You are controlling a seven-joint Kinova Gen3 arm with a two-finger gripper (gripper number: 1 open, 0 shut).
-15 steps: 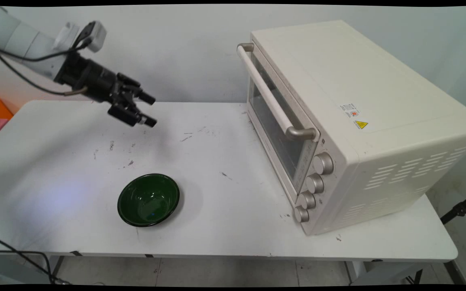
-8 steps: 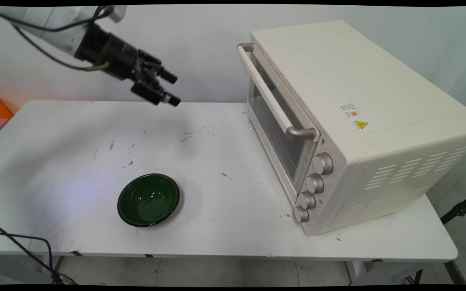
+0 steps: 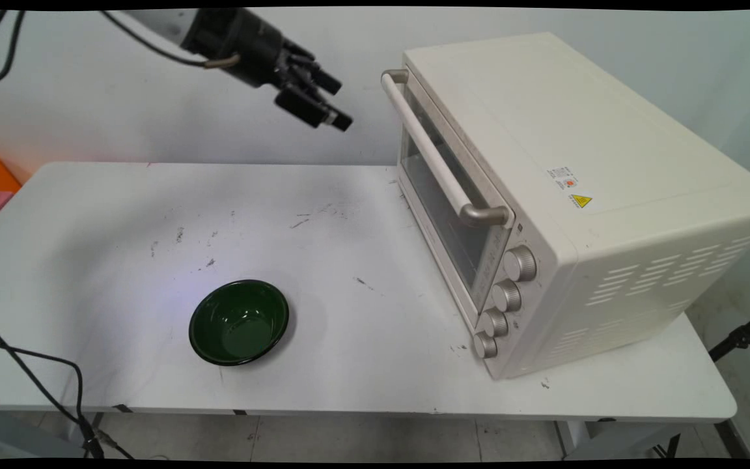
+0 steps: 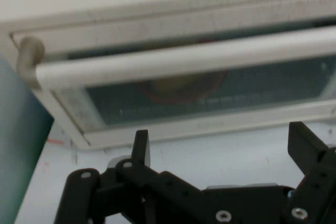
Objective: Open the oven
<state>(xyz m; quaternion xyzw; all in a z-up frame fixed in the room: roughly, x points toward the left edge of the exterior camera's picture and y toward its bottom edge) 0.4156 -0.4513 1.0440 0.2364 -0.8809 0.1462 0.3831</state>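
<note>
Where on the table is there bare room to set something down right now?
The table is bare left of and behind the green bowl, and in the strip between the bowl and the toaster oven. The right side is crowded: the oven fills it. The gripper hangs high near the oven's door handle, jaws open.

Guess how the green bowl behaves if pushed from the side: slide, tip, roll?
The green bowl sits upright on the table, wide and low, so it likely slides rather than tips. Its glossy surface suggests hard enamel or ceramic: stiff, probably slippery to pinch. Empty, so likely light.
</note>
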